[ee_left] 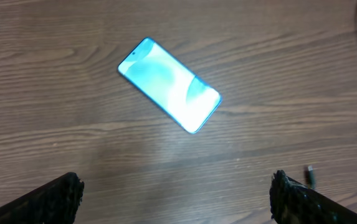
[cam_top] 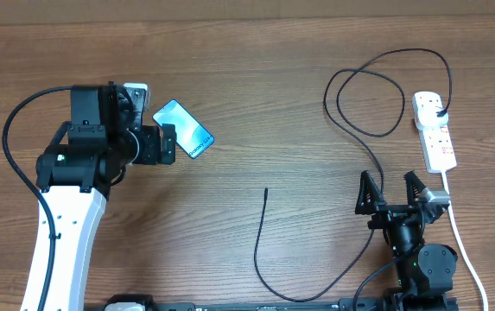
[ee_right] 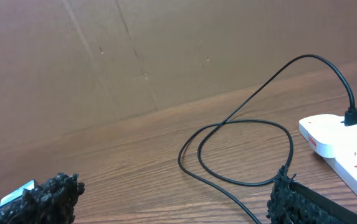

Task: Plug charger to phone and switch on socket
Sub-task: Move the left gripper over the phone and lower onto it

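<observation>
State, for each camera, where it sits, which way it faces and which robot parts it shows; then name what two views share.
Overhead: above the table, looking straight down; the left arm, left claw and right claw show.
Left wrist: above the phone, looking down on it; its own fingers fill the bottom corners.
Right wrist: low, facing across the table toward the socket and charger loop; own fingertips show.
Shared: overhead and left wrist both show the phone.
</observation>
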Robot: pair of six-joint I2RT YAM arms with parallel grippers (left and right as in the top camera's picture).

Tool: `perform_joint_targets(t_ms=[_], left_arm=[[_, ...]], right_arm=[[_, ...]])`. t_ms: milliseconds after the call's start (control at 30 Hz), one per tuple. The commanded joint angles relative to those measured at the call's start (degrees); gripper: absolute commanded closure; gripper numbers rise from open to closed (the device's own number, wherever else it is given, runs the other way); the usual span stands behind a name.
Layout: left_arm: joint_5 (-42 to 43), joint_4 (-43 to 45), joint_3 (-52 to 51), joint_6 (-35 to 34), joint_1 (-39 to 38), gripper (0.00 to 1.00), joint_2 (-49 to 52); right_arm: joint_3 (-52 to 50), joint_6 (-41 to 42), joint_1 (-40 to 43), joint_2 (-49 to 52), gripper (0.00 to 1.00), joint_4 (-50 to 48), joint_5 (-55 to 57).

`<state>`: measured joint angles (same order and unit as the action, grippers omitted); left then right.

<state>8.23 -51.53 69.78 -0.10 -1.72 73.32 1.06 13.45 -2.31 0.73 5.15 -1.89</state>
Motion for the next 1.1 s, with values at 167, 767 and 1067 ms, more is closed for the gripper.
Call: perform_joint_targets(t_ms=[167, 767, 1067], left_arm=[[-4.4, -1.7, 2.6, -16.7, 0.6, 0.0, 0.5], [-3.9, -24.5, 32.5, -26.1, 0.6, 0.0, 27.7], [-1.8, -27.7, 37.2, -23.3, 0.2, 0.0, 34.6]], right_arm=[[-0.6, -0.4, -0.3, -0.6, 0.0, -0.3, 0.7], [-0.6, -0.4, -0.3, -0.6, 0.0, -0.3, 0.7], [-0.6, -0.4, -0.3, -0.6, 0.0, -0.3, 0.8]])
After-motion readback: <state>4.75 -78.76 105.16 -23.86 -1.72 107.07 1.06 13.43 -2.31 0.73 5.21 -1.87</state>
